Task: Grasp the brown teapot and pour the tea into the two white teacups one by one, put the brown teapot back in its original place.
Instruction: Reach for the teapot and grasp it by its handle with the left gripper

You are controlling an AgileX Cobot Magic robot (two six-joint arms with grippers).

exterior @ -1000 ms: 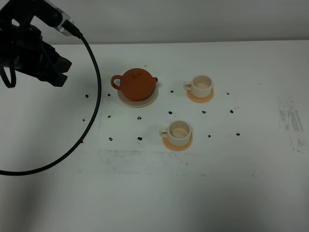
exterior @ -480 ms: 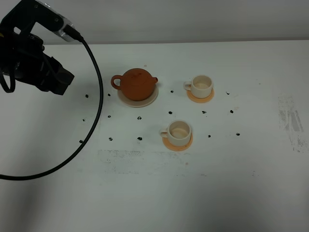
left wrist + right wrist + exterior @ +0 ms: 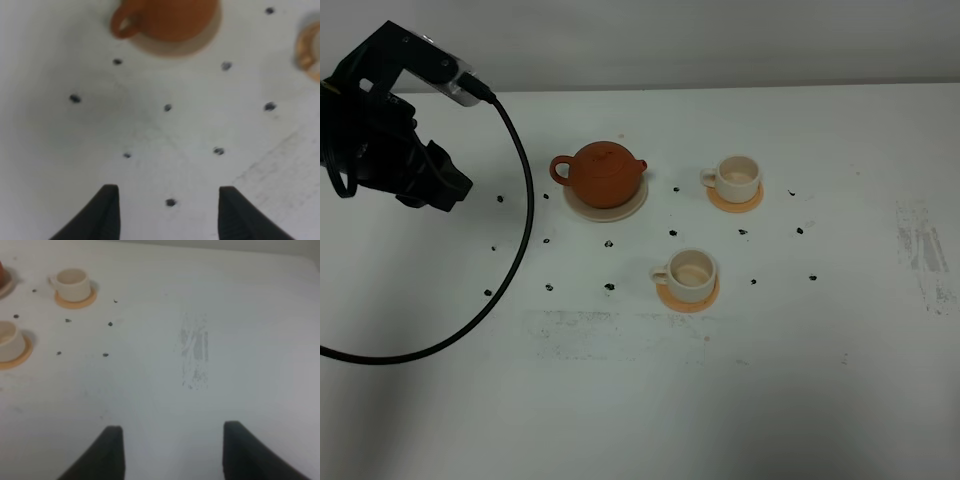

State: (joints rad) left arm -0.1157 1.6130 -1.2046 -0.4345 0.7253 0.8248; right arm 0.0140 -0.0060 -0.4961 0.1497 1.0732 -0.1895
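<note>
The brown teapot (image 3: 605, 174) sits on its beige disc (image 3: 636, 207) on the white bench (image 3: 800, 380). To its right are the far teacup (image 3: 737, 178) and the near teacup (image 3: 691, 273) (both on coasters). The left claw (image 3: 168, 194) hangs spread wide and empty. The right claw (image 3: 170, 432) gapes too, holding nothing.

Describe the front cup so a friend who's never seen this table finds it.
On the white table, find the brown teapot. The cream cup on an orange coaster lies right of it, nearer the front edge. Its twin sits farther back, level with the teapot.
</note>
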